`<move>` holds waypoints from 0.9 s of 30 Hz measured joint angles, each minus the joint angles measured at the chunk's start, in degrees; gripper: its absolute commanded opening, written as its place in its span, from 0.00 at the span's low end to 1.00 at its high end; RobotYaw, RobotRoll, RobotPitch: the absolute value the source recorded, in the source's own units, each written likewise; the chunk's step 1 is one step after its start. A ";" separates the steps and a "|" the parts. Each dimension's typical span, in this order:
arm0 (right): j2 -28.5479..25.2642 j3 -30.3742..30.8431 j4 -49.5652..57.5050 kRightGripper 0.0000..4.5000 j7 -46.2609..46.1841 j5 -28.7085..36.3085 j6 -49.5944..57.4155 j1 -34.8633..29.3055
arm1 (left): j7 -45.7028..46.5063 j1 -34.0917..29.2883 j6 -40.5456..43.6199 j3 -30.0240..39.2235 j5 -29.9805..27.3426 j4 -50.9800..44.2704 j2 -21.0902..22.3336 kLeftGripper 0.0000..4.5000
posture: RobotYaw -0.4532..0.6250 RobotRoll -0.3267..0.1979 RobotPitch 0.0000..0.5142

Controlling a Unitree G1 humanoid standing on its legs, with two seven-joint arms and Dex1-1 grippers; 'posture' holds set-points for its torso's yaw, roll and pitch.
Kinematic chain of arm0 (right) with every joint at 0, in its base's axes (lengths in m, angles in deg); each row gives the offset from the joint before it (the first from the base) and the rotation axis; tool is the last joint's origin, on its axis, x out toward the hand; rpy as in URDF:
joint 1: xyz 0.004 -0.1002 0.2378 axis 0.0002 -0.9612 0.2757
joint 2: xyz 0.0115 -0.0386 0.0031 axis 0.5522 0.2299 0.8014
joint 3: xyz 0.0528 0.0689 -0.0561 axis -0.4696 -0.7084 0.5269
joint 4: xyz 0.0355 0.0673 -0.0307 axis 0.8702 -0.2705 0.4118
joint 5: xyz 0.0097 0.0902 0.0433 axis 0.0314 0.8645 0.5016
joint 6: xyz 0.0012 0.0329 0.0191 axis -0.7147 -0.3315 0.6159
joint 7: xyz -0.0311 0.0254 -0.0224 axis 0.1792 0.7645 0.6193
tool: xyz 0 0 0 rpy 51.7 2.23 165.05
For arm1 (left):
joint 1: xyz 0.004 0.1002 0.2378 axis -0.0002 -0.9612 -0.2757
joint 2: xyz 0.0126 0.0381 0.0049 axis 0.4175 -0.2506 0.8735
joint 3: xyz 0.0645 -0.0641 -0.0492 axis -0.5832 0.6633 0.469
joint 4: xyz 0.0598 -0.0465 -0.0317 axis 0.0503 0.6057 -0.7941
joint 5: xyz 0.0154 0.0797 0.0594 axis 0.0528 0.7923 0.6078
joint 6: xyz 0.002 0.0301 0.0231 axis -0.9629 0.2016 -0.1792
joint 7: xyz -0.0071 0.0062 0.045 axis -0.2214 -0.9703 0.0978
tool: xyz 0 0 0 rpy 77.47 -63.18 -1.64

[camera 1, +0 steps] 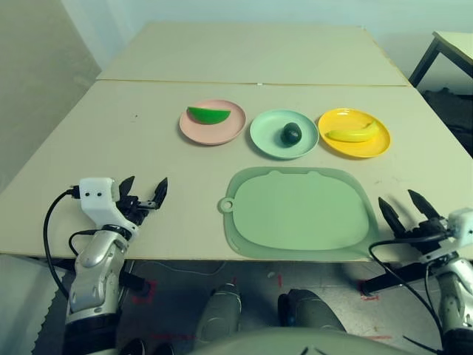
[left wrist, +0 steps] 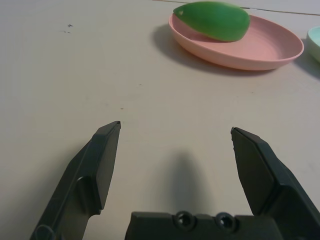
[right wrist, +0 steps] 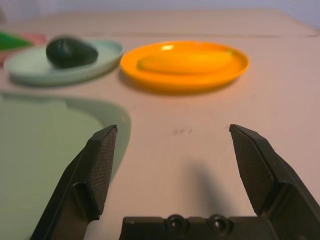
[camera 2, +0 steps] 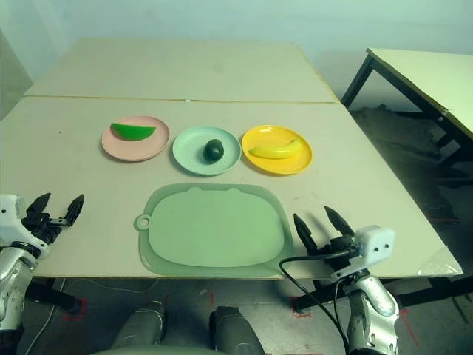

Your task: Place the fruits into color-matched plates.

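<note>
**A:** Where did the fruits sit at that point?

**B:** All three were in plates. The watermelon wedge (camera 1: 208, 115) lay in the pink plate (camera 1: 213, 122), ahead of the left gripper (camera 1: 145, 194) and well apart from it. The avocado (camera 1: 291, 134) rested in the mint green plate (camera 1: 284, 134), and the banana (camera 1: 352, 134) in the yellow plate (camera 1: 354, 133), both ahead of the right gripper (camera 2: 322, 226).

**A:** So was anything left to do?

**B:** By my reading, no. Each colour matched, so the sorting looked finished.

**A:** And the jaws?

**B:** Both sets stood spread wide and held nothing, low near the front edge of the worktop (camera 1: 148, 140). The pale green cutting mat (camera 1: 299, 211) lay between the two grippers, closer to the right one, with nothing on it.
</note>
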 measured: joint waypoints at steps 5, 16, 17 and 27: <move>-0.03 -2.07 6.58 1.00 -3.01 3.37 4.18 -1.00 | -0.02 0.75 1.20 -0.23 0.15 -0.01 1.36 1.00 | 0.48 0.62 0.24; -4.95 -4.45 -7.75 1.00 -0.11 0.22 -0.60 4.61 | 0.39 4.13 2.19 -2.04 1.50 0.11 1.48 1.00 | 0.49 0.62 0.25; -5.15 -4.46 -9.33 1.00 0.28 -0.07 -1.30 5.20 | 0.39 4.14 2.18 -2.38 1.73 0.12 1.49 1.00 | 0.49 0.62 0.25; -4.53 -3.65 -14.38 1.00 1.89 -1.45 -3.30 6.88 | 0.31 4.54 2.02 -3.59 3.44 0.10 1.83 1.00 | 0.52 0.62 0.28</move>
